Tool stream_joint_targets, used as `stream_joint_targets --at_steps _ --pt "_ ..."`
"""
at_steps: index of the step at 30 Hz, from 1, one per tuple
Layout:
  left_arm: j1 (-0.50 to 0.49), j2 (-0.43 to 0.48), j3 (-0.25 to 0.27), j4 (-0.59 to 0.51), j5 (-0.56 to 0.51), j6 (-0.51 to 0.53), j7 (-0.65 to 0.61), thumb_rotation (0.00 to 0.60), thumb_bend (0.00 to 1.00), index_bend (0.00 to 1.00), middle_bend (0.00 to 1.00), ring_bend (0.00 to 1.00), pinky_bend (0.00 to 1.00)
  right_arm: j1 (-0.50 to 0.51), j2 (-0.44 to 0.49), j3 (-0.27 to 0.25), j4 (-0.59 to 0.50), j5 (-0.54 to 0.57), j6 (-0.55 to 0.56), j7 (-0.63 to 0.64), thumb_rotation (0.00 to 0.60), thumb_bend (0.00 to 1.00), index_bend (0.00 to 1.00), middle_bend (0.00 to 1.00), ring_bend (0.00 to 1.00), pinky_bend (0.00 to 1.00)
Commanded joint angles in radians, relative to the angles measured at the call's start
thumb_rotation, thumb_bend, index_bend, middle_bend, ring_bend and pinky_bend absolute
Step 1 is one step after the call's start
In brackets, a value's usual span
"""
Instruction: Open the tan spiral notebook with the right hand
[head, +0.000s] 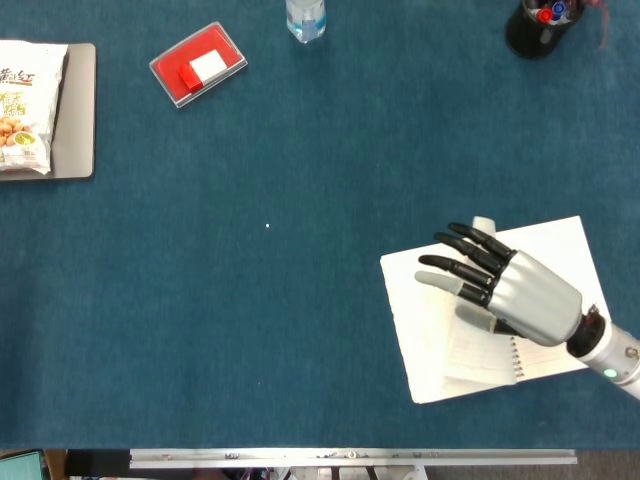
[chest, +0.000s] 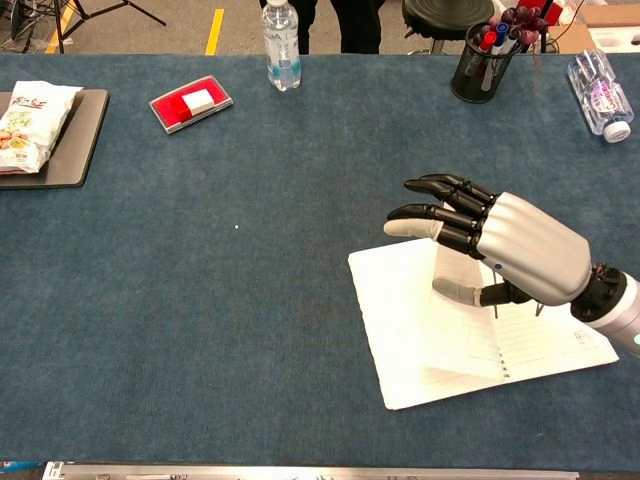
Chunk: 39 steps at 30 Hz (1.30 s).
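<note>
The spiral notebook (head: 420, 330) lies open and flat on the blue table at the front right, with white lined pages facing up and its tan cover hidden underneath. In the chest view the left page (chest: 410, 320) spreads toward the table's middle. My right hand (head: 505, 290) hovers over the notebook's centre with its fingers stretched out toward the left and apart, holding nothing. Seen from the chest, the right hand (chest: 500, 245) has its thumb pointing left close to the page. No left hand shows in either view.
A red box (head: 198, 64) and a water bottle (head: 305, 18) stand at the back. A black pen holder (chest: 487, 55) and a lying bottle (chest: 600, 95) are at the back right. A snack bag (head: 22, 105) rests on a grey tray (head: 78, 110) at far left.
</note>
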Motion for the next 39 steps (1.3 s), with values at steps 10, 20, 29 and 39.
stream_joint_targets --at_steps 10,20,29,39 --pt "0.002 0.004 0.003 -0.004 0.001 0.000 -0.001 0.600 0.11 0.48 0.44 0.32 0.46 0.003 -0.082 0.003 0.067 0.031 -0.009 0.068 0.600 0.27 0.18 0.22 0.05 0.10" --pt "0.002 0.006 0.003 -0.007 -0.001 -0.001 0.000 0.600 0.11 0.48 0.44 0.32 0.46 0.005 -0.056 0.003 0.076 0.036 0.025 0.041 0.600 0.27 0.18 0.22 0.05 0.10" --pt "0.003 0.003 0.002 -0.007 0.000 0.004 0.001 0.600 0.11 0.48 0.44 0.32 0.46 0.007 0.176 -0.007 -0.171 0.043 -0.046 -0.236 0.600 0.27 0.18 0.22 0.05 0.10" --pt "-0.003 -0.005 0.001 -0.003 0.015 0.005 0.000 0.600 0.11 0.48 0.44 0.32 0.46 -0.095 0.543 -0.017 -0.725 0.221 -0.229 -0.701 0.600 0.27 0.18 0.22 0.05 0.10"
